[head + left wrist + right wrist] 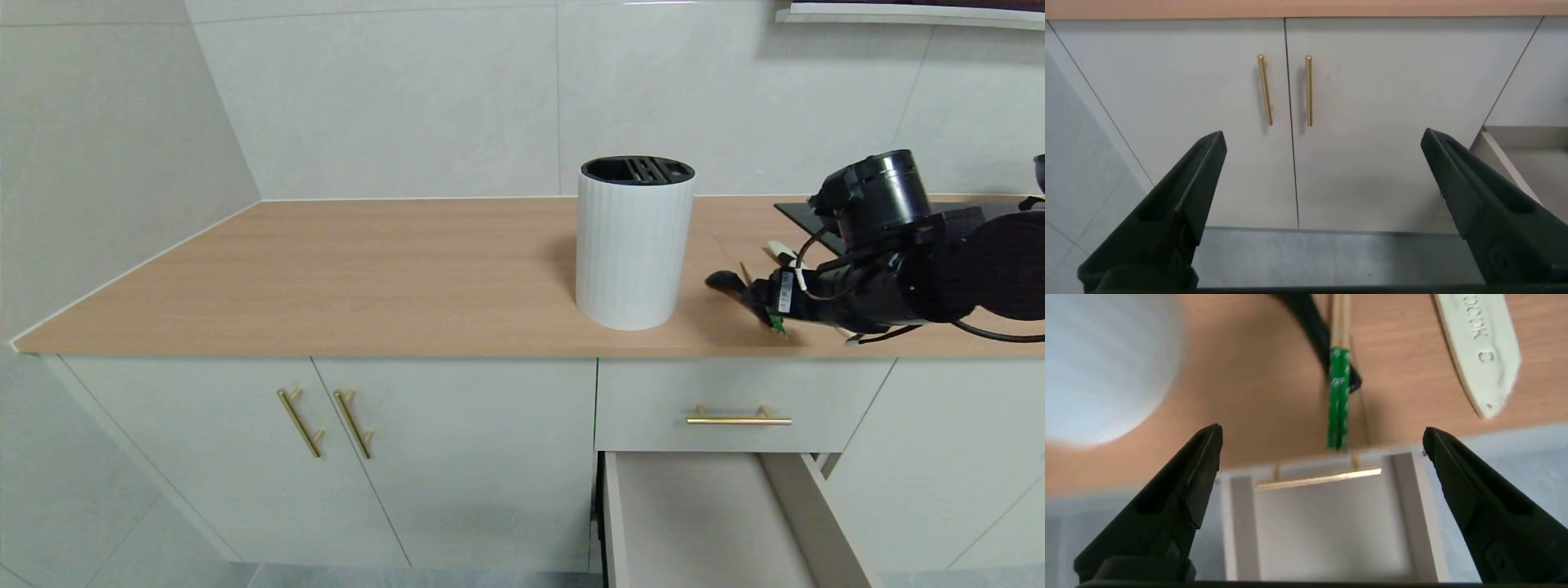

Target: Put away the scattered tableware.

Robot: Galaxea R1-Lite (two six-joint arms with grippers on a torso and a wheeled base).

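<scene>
Near counter (326, 286) front edge, right gripper (1321, 437) hangs wide open over green-tipped chopsticks (1337, 408), beside white holder (633, 253). Sticks thin, close to black spoon (1302, 327): grab may slip, knock sticks off into open drawer (694, 523). Left gripper (1323, 147) open, low by cupboard doors (1208, 122).

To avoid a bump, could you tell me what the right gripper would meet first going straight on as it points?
Most likely the green-tipped chopsticks lying on the counter near its front edge; depth is unclear, so it might touch bare counter instead.
</scene>
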